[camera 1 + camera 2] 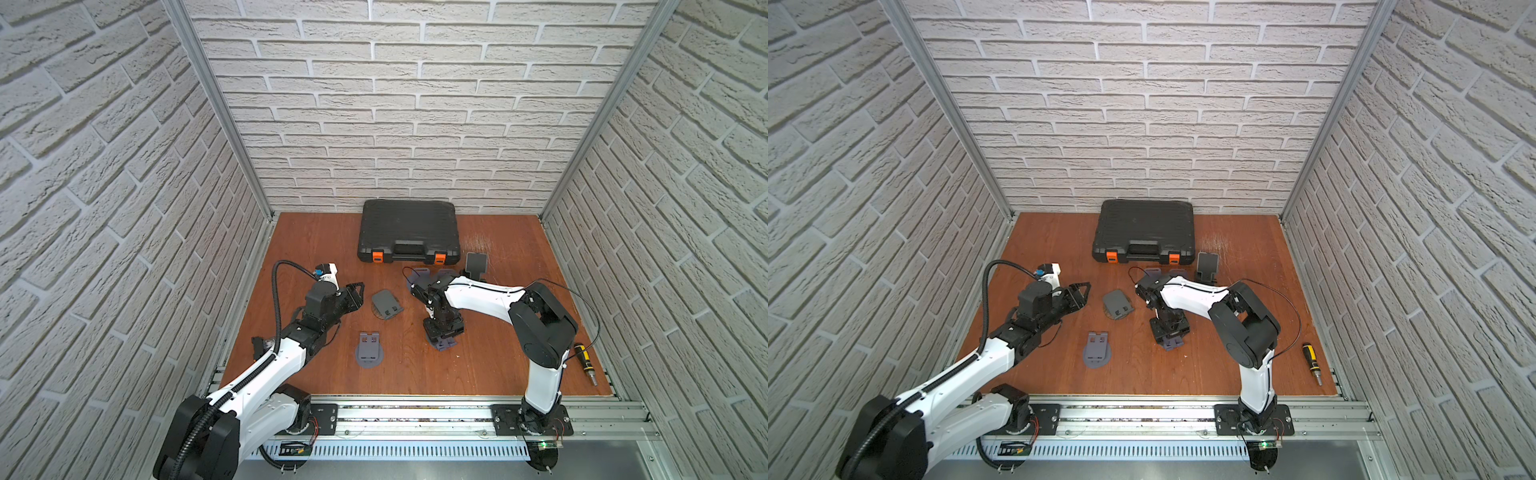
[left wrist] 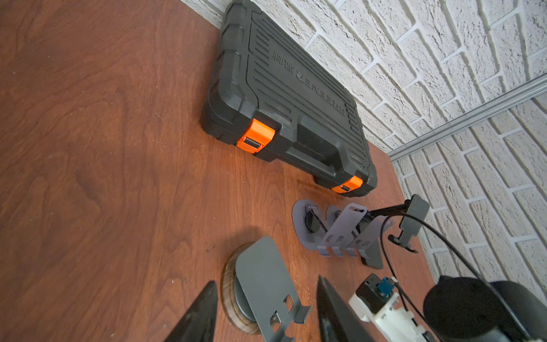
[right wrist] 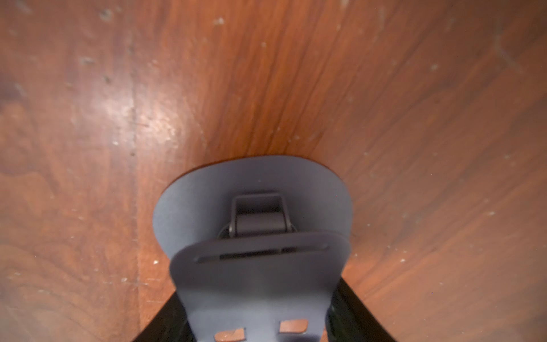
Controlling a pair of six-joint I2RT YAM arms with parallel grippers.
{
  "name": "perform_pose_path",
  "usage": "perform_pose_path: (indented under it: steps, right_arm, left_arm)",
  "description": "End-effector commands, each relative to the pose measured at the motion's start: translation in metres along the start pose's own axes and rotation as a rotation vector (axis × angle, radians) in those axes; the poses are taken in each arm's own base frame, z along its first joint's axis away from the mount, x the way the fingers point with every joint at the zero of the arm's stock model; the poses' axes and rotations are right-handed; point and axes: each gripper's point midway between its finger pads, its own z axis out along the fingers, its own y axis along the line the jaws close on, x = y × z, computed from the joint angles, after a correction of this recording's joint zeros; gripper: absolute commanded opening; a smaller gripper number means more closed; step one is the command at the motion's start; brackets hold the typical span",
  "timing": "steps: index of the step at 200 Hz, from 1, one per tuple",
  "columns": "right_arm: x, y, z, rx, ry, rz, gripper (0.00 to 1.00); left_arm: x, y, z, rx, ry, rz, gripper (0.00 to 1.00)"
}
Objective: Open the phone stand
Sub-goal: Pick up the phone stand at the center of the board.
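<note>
Straddling phone stand (image 3: 254,281) edges, right claw (image 1: 442,337) stands amid open table (image 1: 395,365).

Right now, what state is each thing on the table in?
Tool case: closed, latched.
Front-left stand: folded flat.
Front-right stand: plate partly raised.
Wood-base stand: folded flat.
Black stand: open.
Rear grey stands: open.
Left gripper: open, empty.
Right gripper: straddling front-right plate, grip unclear.
</note>
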Motion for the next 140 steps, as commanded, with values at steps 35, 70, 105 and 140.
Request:
perform_pose_path:
  steps: [35, 70, 105, 140]
  right_arm:
    - [0.003, 0.019, -0.05, -0.159, -0.109, 0.01, 0.22]
    - [-0.001, 0.038, -0.084, -0.301, -0.193, 0.017, 0.21]
    - [-0.011, 0.055, -0.116, -0.428, -0.279, 0.045, 0.19]
    - [-0.022, 0.061, -0.139, -0.495, -0.357, 0.1, 0.18]
  left_arm:
    - [0.016, -0.042, 0.0, 0.134, 0.075, 0.016, 0.55]
    - [0.045, -0.067, -0.003, 0.217, 0.161, 0.053, 0.55]
    - [0.069, -0.093, -0.005, 0.314, 0.195, 0.1, 0.53]
    - [0.09, -0.106, -0.01, 0.382, 0.209, 0.154, 0.51]
